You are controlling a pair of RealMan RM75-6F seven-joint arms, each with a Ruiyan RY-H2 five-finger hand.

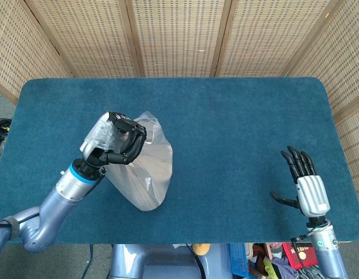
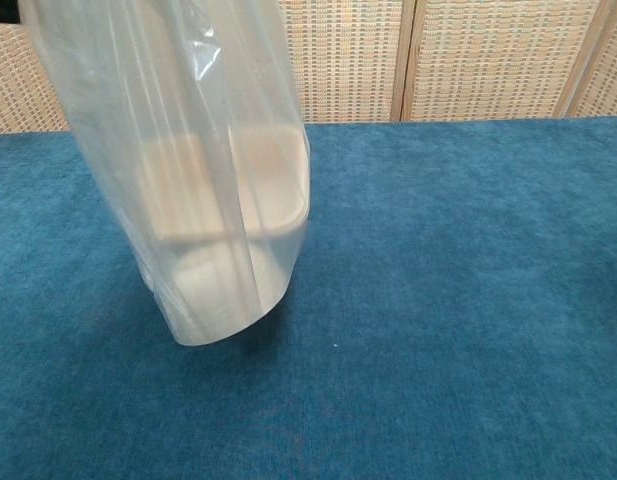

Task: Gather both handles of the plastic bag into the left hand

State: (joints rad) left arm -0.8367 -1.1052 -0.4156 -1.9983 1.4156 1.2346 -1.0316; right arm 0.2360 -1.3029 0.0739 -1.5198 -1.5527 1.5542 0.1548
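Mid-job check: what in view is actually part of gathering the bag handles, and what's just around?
Part of the job:
plastic bag, its top gripped by the left hand
pale containers inside the bag

Just around:
right hand, fingers spread, holding nothing
blue table
woven screens behind

head: overhead, looks down | chest: low, close (both share bag (image 1: 145,174))

L hand (image 1: 116,142) raised over table's left part, fingers curled tight into fist, clenched on plastic bag (image 1: 145,174) top; forearm slants down-left toward near edge. R hand (image 1: 304,183) low at near right corner, palm down, fingers straight, spread, pointing away, thumb out to side, holding nothing. Neither hand visible in chest view.
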